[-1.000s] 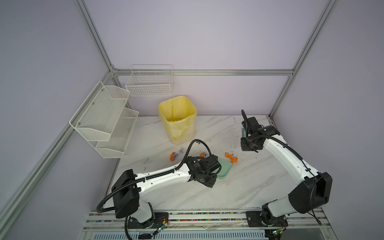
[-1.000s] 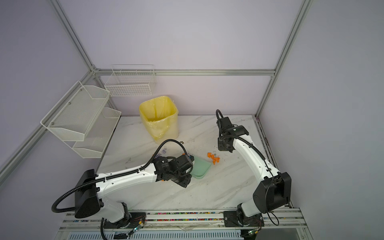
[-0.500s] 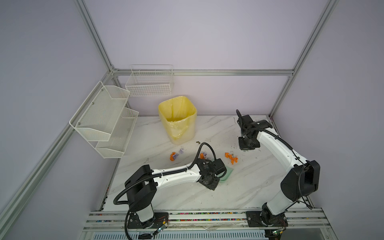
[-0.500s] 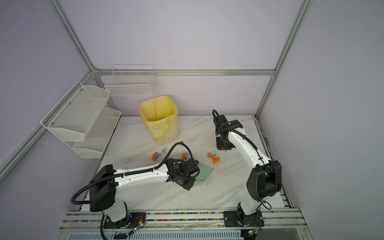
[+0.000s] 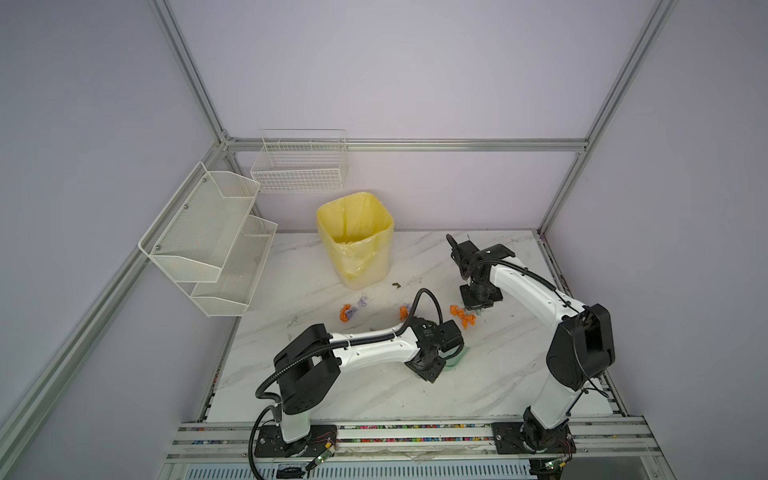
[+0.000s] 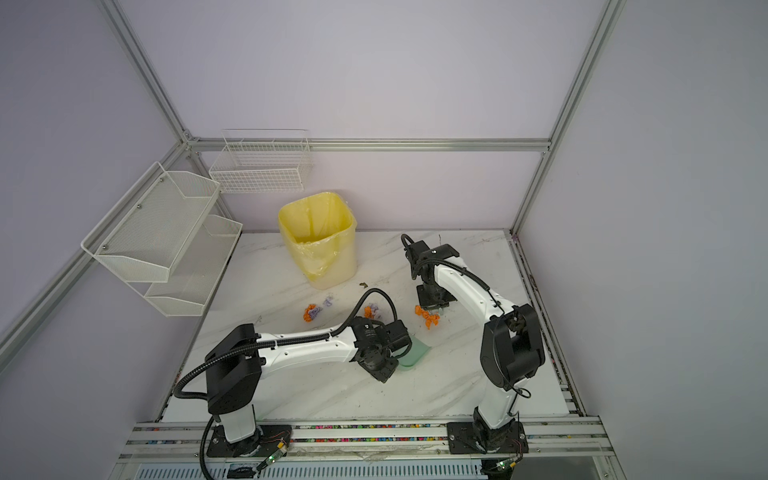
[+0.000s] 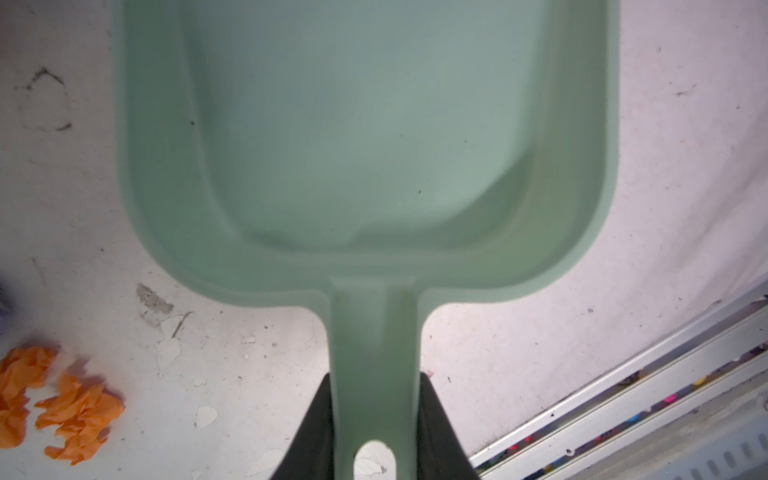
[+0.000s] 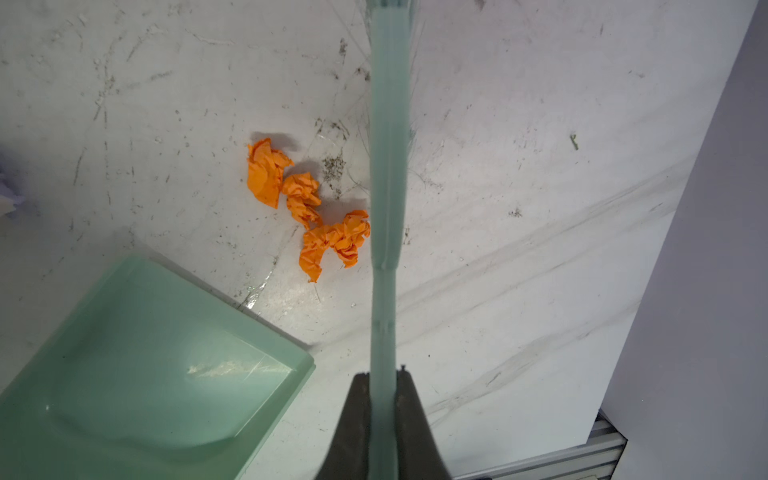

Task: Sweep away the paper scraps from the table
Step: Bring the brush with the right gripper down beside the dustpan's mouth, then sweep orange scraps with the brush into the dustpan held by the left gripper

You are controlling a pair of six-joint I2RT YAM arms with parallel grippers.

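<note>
Three orange paper scraps (image 8: 307, 208) lie bunched on the white marble table (image 5: 498, 374), also seen in both top views (image 5: 462, 316) (image 6: 428, 318). Further orange and lilac scraps lie to the left (image 5: 346, 312) (image 5: 405, 311). My left gripper (image 7: 374, 382) is shut on the handle of the green dustpan (image 7: 365, 124), which rests flat and holds no scraps, its mouth near the orange bunch (image 8: 145, 374). My right gripper (image 8: 384, 378) is shut on the thin pale green brush handle (image 8: 388, 208), right beside the orange scraps; the bristles are hidden.
A yellow-lined bin (image 5: 355, 239) stands at the back of the table. White mesh shelves (image 5: 208, 237) and a wire basket (image 5: 299, 166) hang on the left and back walls. A small dark bit (image 5: 396, 285) lies near the bin. Aluminium rails (image 5: 415, 432) edge the front.
The left arm has lowered the dustpan almost straight down. The right gripper with the brush has moved left, up to the orange scraps.
</note>
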